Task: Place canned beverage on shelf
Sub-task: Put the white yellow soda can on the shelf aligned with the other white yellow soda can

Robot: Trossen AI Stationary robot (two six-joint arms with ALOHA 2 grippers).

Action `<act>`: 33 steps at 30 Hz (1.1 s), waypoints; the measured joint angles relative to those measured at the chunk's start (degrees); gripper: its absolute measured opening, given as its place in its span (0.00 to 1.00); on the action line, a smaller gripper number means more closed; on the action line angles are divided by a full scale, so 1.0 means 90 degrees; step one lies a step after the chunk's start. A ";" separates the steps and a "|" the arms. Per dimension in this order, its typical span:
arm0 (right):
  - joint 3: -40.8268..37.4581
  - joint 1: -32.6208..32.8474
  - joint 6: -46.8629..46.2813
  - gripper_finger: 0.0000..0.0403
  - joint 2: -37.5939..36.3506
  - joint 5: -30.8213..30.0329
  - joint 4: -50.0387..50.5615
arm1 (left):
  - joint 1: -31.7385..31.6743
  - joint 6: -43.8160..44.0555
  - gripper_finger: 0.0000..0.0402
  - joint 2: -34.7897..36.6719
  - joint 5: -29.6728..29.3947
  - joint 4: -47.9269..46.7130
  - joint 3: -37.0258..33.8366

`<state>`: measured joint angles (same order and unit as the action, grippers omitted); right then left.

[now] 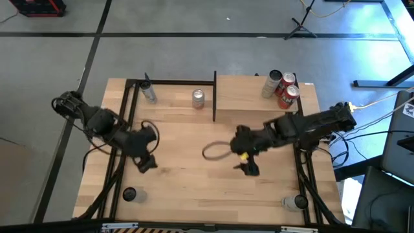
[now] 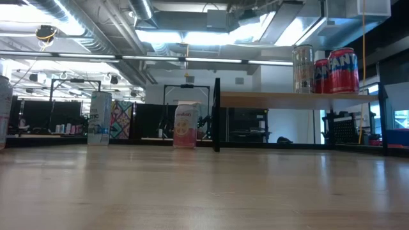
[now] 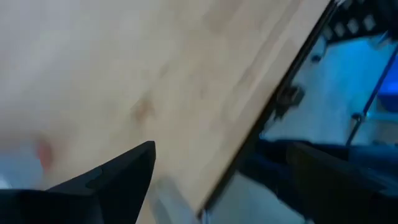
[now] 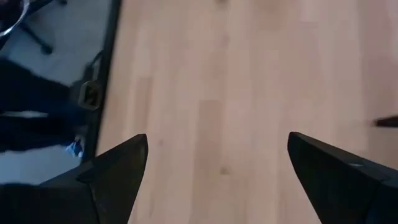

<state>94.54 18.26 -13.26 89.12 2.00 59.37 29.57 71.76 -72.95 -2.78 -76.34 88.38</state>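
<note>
The shelf [image 1: 259, 97] is a pale-wood panel on black posts at the table's far right; in the low view [image 2: 300, 99] it stands raised above the tabletop. A silver can [image 1: 271, 84] and two red cans [image 1: 288, 96] stand on it. A short pale can [image 1: 198, 98] and a taller silver-blue can [image 1: 149, 92] stand upright on the tabletop at the far side, left of the shelf. My left gripper [image 1: 147, 163] is open and empty over the table's left half. My right gripper [image 1: 249, 168] is open and empty near the middle, above bare wood [image 4: 217, 124].
A black metal frame [image 1: 126, 129] edges the table, with a post [image 1: 215, 97] at the shelf's left end. A grey cable loop [image 1: 215, 152] hangs by my right arm. Another pale can [image 2: 3, 112] shows at the low view's left edge.
</note>
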 joint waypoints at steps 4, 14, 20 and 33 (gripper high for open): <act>0.0000 0.0482 -0.0219 0.93 0.0000 -0.0387 -0.0004 | 0.0714 0.1262 0.88 -0.0174 0.0327 -0.0249 0.0000; 0.0000 0.1184 -0.0868 0.93 0.0027 -0.1163 -0.0039 | 0.2052 0.4132 0.88 -0.0617 0.0519 -0.0662 0.0000; -0.0002 0.1285 -0.1021 0.93 0.0081 -0.1335 -0.0089 | 0.2596 0.4856 0.88 -0.1197 0.0745 -0.0762 0.0000; -0.0005 0.1304 -0.1048 0.93 0.0085 -0.1328 -0.0102 | 0.2959 0.4630 0.88 -0.1972 0.0590 -0.0535 -0.0101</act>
<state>94.50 30.00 -22.70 89.89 -9.96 58.46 56.20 113.42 -90.70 2.52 -81.15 87.47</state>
